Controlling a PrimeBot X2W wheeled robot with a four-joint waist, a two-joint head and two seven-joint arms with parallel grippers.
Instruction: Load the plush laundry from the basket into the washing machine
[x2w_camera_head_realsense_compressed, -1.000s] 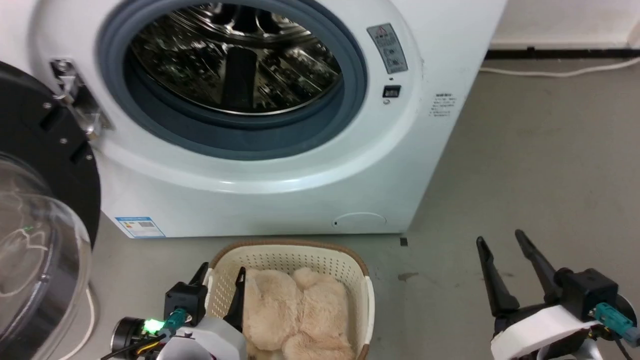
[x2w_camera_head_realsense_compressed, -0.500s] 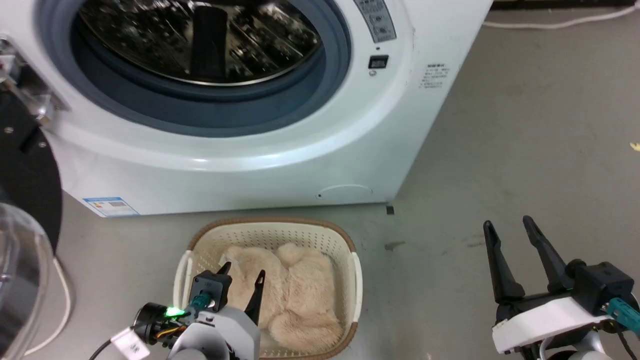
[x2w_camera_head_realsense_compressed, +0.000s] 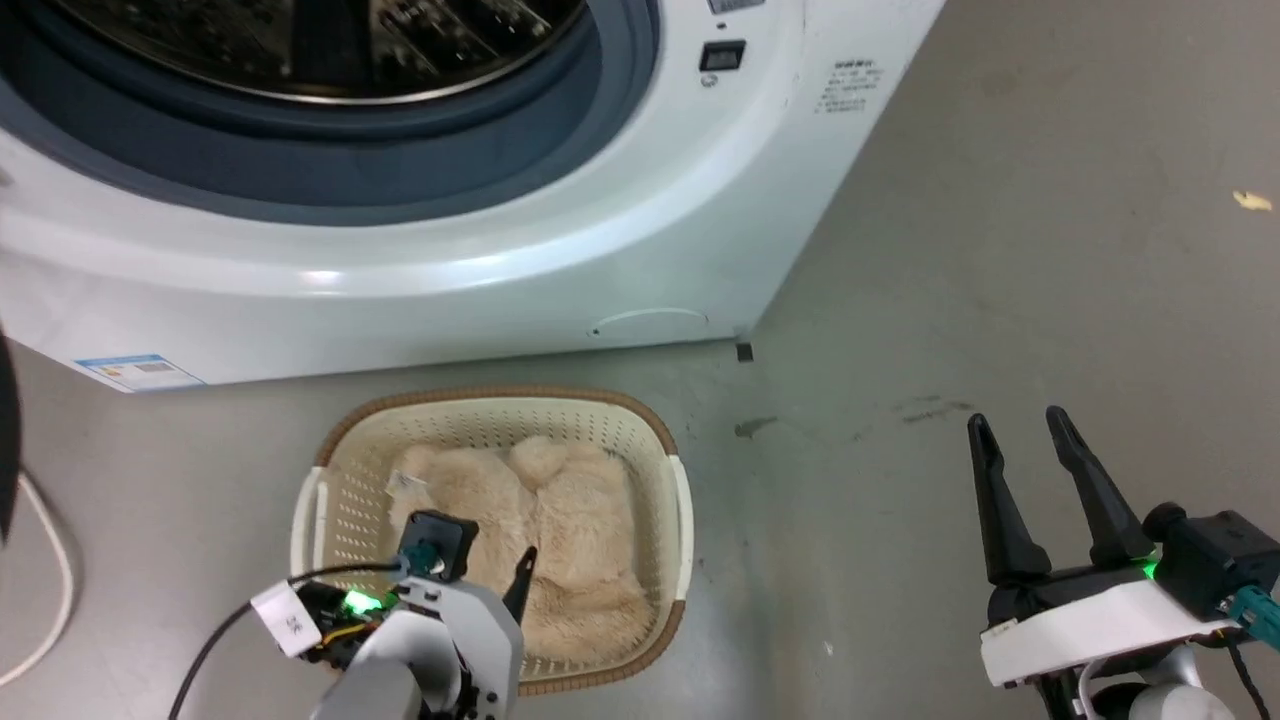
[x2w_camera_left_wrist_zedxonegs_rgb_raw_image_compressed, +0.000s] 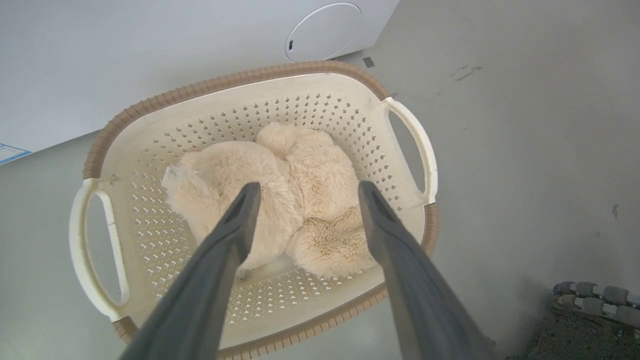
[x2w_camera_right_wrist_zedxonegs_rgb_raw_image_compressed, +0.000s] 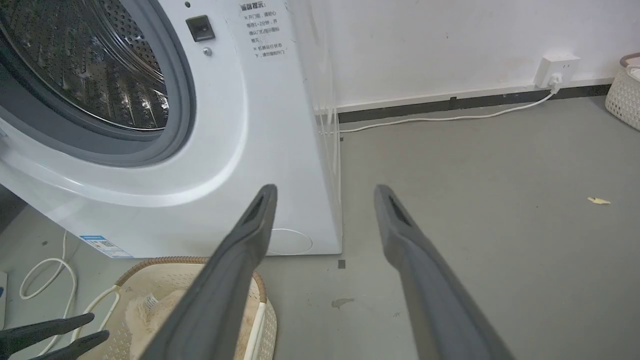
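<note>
Cream-beige plush laundry (x2w_camera_left_wrist_zedxonegs_rgb_raw_image_compressed: 300, 165), one bundle with one white tag (x2w_camera_left_wrist_zedxonegs_rgb_raw_image_compressed: 170, 176), lies inside a basket (x2w_camera_left_wrist_zedxonegs_rgb_raw_image_compressed: 240, 80). The basket has two white handles (x2w_camera_left_wrist_zedxonegs_rgb_raw_image_compressed: 417, 145) and stands on the grey floor (x2w_camera_head_realsense_compressed: 1000, 250) just in front of the one washing machine (x2w_camera_head_realsense_compressed: 500, 270). Left gripper (x2w_camera_left_wrist_zedxonegs_rgb_raw_image_compressed: 308, 186): two fingers spread apart over the bundle, holding nothing. Right gripper (x2w_camera_head_realsense_compressed: 1015, 418): two fingers likewise parted, above bare floor, well right of the basket.

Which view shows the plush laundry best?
The left wrist view: the plush laundry lies nearly whole in the basket. The head view hides part behind the left gripper; the right wrist view catches an edge.
</note>
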